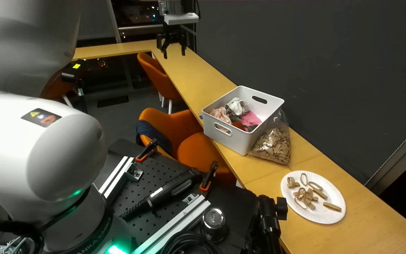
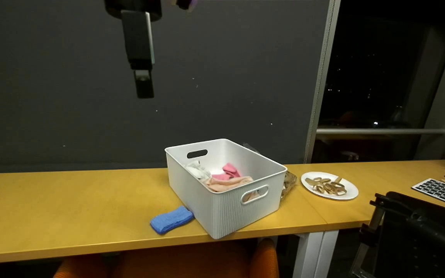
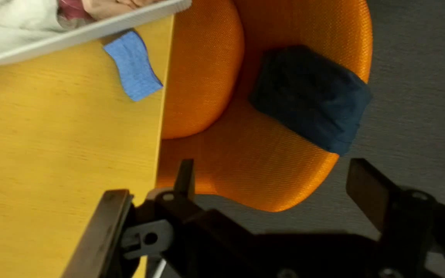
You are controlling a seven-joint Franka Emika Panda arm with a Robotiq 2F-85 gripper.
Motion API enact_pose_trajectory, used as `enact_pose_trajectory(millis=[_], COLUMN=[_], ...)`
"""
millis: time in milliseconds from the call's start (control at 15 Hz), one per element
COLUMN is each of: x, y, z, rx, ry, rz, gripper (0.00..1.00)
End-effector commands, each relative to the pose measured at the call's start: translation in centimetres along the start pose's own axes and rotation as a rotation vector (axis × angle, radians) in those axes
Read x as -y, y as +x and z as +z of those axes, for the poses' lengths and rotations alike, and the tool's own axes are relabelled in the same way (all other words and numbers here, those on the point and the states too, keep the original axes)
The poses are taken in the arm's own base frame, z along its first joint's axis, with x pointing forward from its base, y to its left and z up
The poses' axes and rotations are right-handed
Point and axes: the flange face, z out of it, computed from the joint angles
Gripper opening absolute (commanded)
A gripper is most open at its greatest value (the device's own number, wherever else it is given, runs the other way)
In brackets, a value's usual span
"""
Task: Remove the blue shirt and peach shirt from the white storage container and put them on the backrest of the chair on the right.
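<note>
One basket, one plate, one bag, probably three chairs.

Overhead access: the hand hangs well above the worktop, fingers spread, with open air over the white container. The container's top is open; its walls obstruct sideways entry — the peach shirt lies close to one of them, inside the rim. A clear bag sits right beside it, and the dark wall limits passage behind. A blue cloth lies low, just beside the container. At the chair, the backrest rim is accessible from above — a dark blue garment occupies part, with bare rim either side. The worktop's edge overhangs the seat.
</note>
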Motion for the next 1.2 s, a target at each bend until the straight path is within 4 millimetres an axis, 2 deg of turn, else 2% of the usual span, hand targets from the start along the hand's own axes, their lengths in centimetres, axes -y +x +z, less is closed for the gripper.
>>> enact_pose_trajectory(millis=[0,133,333,533,667,800,867,1000,1133], x=[-3.9,-6.8,-10.6,-14.5,-16.3,-17.6,-18.0,-18.7,-18.8], y=[-5.4,-9.4,-15.7,-22.0,-24.9,-26.7,-27.3,-27.9,-27.7], z=[-3.5,-4.8,-5.6,-5.8,-5.2,-3.8,-2.4,0.3,3.5], rx=[-0.008,-0.022,-0.025,-0.055,-0.092,-0.135,-0.150,-0.163,-0.154], ry=[-0.049,-0.061,-0.077,-0.081,-0.066,-0.049,-0.040,-0.032,-0.028], rz=[0.143,0.233,0.354,0.457,0.491,0.514,0.519,0.522,0.516], gripper=[1.00,1.00,1.00,1.00,1.00,1.00,1.00,1.00,1.00])
